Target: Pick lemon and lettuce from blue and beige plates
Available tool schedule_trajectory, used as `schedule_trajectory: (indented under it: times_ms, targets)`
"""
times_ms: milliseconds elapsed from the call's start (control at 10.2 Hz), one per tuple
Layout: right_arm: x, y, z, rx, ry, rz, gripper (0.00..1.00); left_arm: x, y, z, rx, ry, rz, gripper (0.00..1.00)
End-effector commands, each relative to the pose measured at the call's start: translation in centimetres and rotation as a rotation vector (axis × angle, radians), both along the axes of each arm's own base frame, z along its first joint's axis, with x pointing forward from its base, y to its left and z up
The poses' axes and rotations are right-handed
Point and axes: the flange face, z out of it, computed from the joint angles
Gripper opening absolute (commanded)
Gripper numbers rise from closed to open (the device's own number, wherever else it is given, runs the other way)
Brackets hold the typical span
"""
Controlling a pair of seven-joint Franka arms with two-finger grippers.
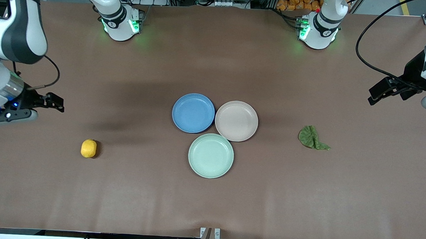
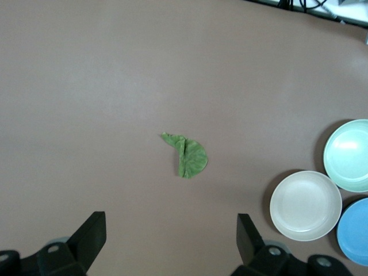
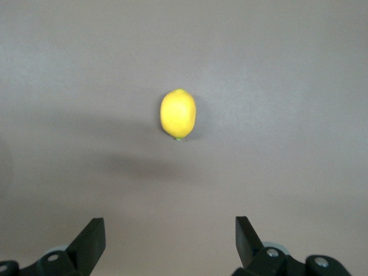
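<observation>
Lemon [image 1: 88, 148], lower left on counter [image 1: 208, 199]: firm, smooth, likely slippery; grip its middle. Lettuce [image 1: 312, 138], right: limp, light; pinch the fold. Right tool [image 1: 55, 102] and left tool [image 1: 376, 93] gape wide, empty.

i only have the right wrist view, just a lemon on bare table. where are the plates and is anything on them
Observer: Three plates cluster mid-table: the blue plate, the beige plate and the mint-green plate. All three are empty.
Operator: so where's the lettuce
Observer: The lettuce lies on the table toward the left arm's end, off the plates.
Operator: and my lemon relative to the plates
Observer: The lemon sits on the table toward the right arm's end, well apart from the blue plate.
Operator: what's the left end effector doing
Observer: The left end effector is open, up over the table near the lettuce. The right end effector is open too.
</observation>
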Motion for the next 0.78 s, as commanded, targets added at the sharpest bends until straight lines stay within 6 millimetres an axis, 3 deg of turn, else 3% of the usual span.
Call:
schedule_trajectory:
  times_ms: [0, 585, 683]
  targets:
    - [0.1, -0.7, 3.7, 0.008, -0.015, -0.015, 1.00, -0.3, 1.0, 0.1, 0.026, 0.017, -0.090, 1.00]
    - [-4.3, 0.2, 17.5, 0.006, -0.047, -0.088, 1.00, -0.2, 1.9, -0.4, 0.042, 0.043, -0.232, 1.00]
    - [-4.7, 0.3, 18.4, 0.006, -0.031, -0.118, 1.00, -0.2, 2.1, -0.5, 0.046, 0.048, -0.251, 1.00]
